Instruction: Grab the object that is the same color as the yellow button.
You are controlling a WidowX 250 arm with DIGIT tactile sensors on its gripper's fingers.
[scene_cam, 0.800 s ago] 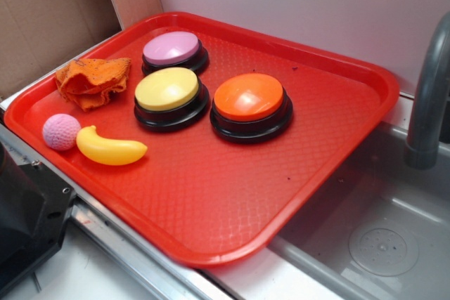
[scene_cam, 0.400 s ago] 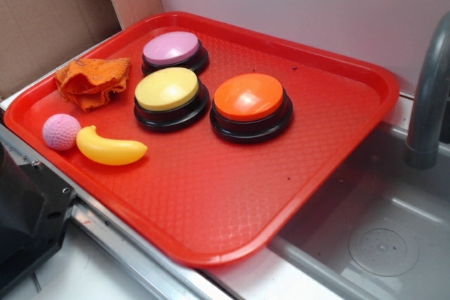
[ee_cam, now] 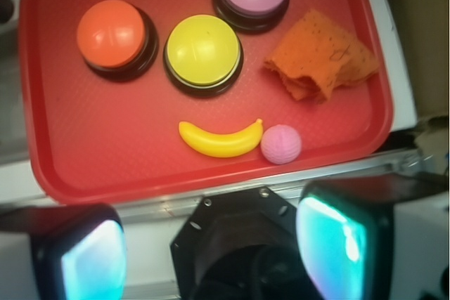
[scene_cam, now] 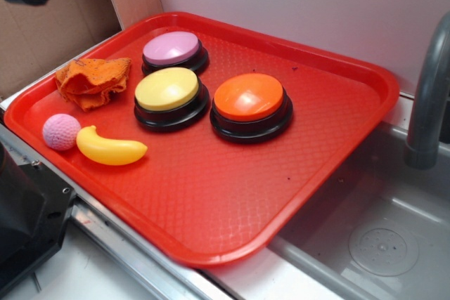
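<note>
Claw (ee_cam: 204, 254) high above tray's near edge — fingers spread wide, holding nothing. Toy banana (scene_cam: 111, 147) flat on red tray (scene_cam: 337, 117), touching pink ball (scene_cam: 61, 131), near yellow button (scene_cam: 169, 91).

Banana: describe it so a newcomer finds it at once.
Start at the red tray beside the sink. Along its near-left edge, in front of the yellow button, lies the banana, its end against a pink ball. It is the only curved, glossy yellow piece; the neighbours are round or cloth.
</note>
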